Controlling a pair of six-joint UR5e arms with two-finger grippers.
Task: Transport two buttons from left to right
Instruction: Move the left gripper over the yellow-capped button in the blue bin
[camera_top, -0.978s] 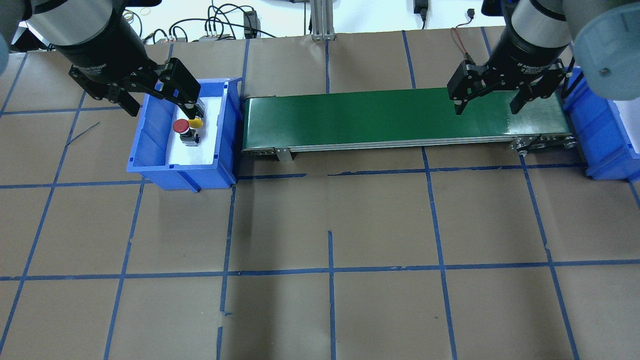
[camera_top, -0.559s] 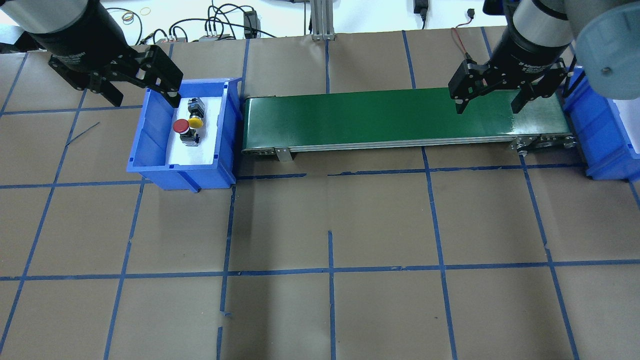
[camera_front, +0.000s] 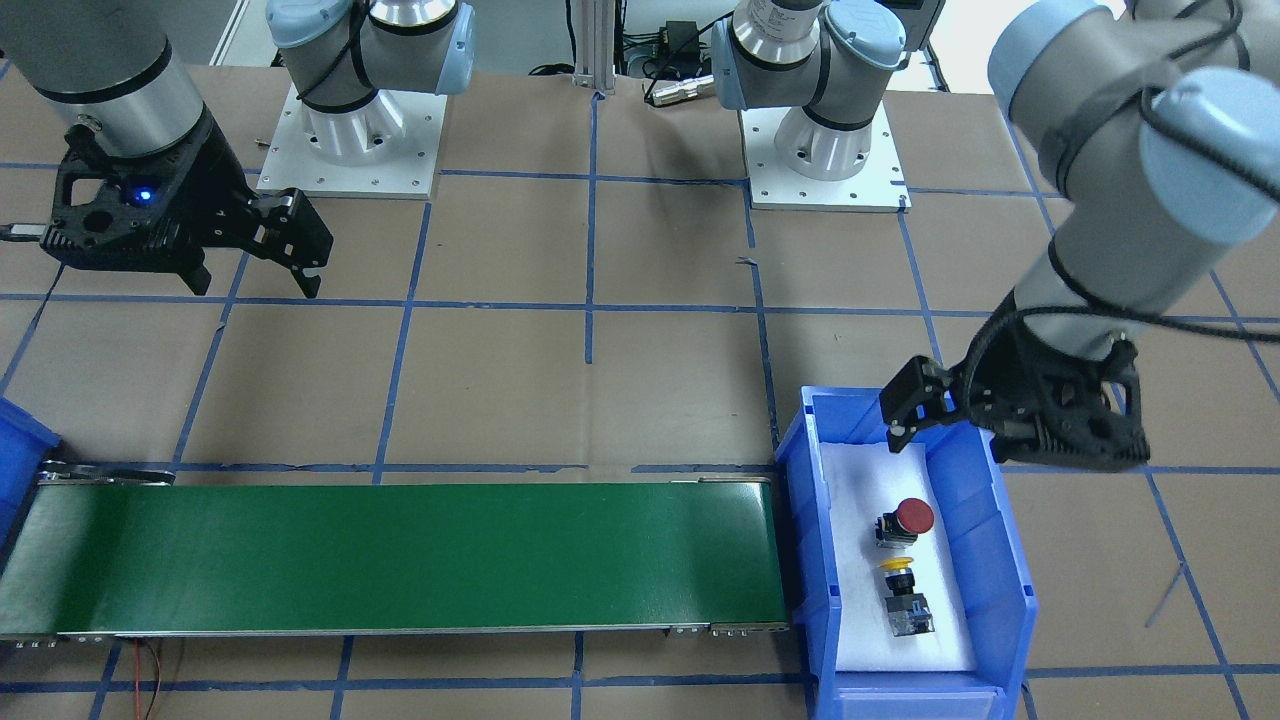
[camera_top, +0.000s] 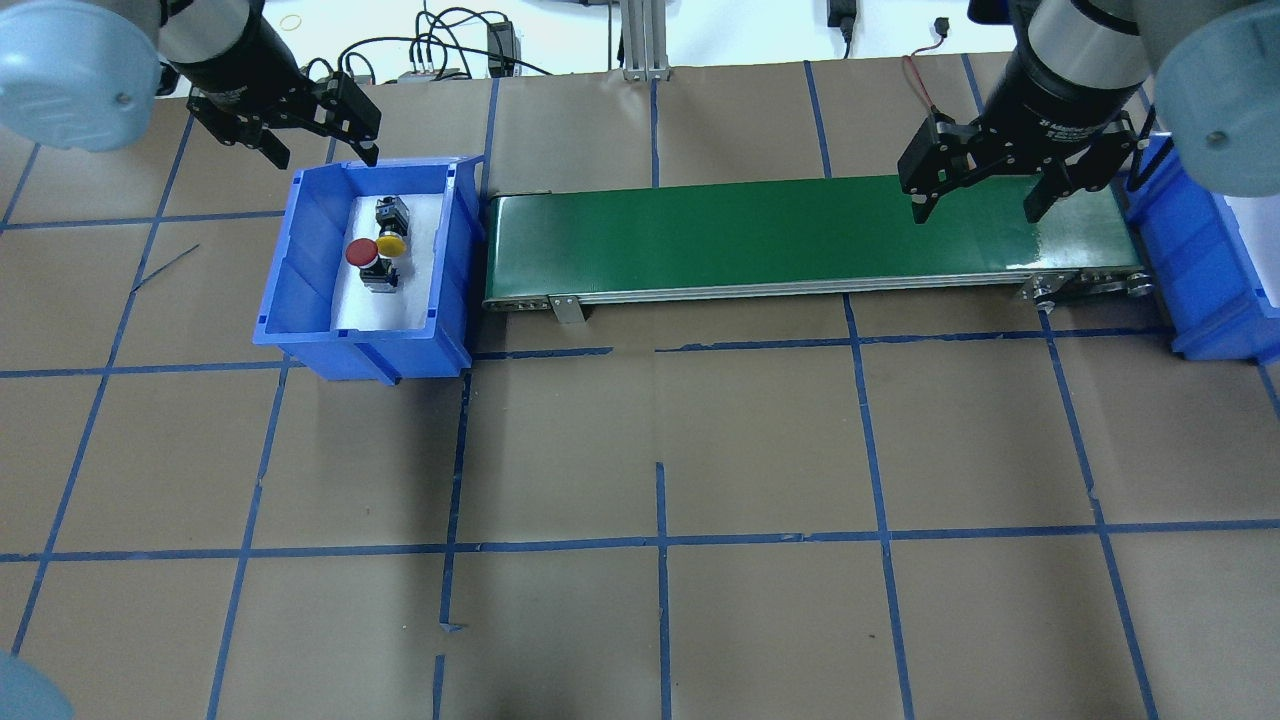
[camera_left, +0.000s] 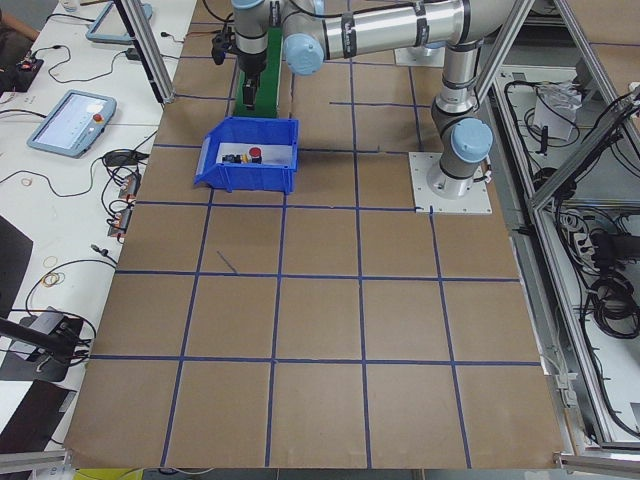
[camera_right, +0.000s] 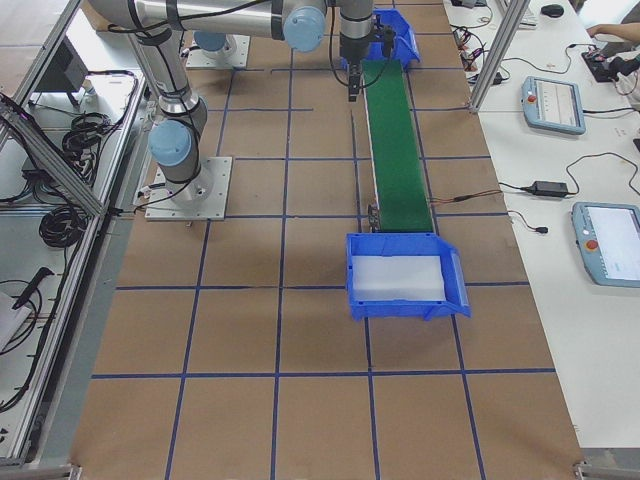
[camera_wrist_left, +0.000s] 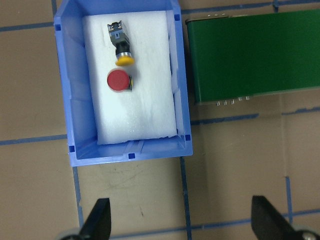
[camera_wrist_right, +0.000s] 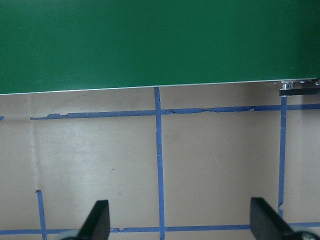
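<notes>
Two buttons lie side by side on white foam in the blue left bin (camera_top: 310, 255). The red mushroom-cap button (camera_top: 361, 252) also shows in the front view (camera_front: 913, 516) and the left wrist view (camera_wrist_left: 118, 80). The yellow-cap button (camera_top: 391, 245) on a black-grey body shows there too (camera_front: 897, 566) (camera_wrist_left: 124, 61). My left gripper (camera_top: 322, 152) hangs open and empty, raised by one end of the bin and clear of both buttons. My right gripper (camera_top: 975, 213) is open and empty over the table in front of the right part of the green conveyor belt (camera_top: 780, 235).
The belt runs from the left bin to a second blue bin (camera_top: 1200, 270) at the right, lined with white foam (camera_right: 400, 278). Brown table paper with a blue tape grid lies in front of the belt. Cables lie along the far edge.
My left gripper has moved down and toward the bin and its buttons, still open and empty. Both buttons stayed put. The right gripper barely moved.
</notes>
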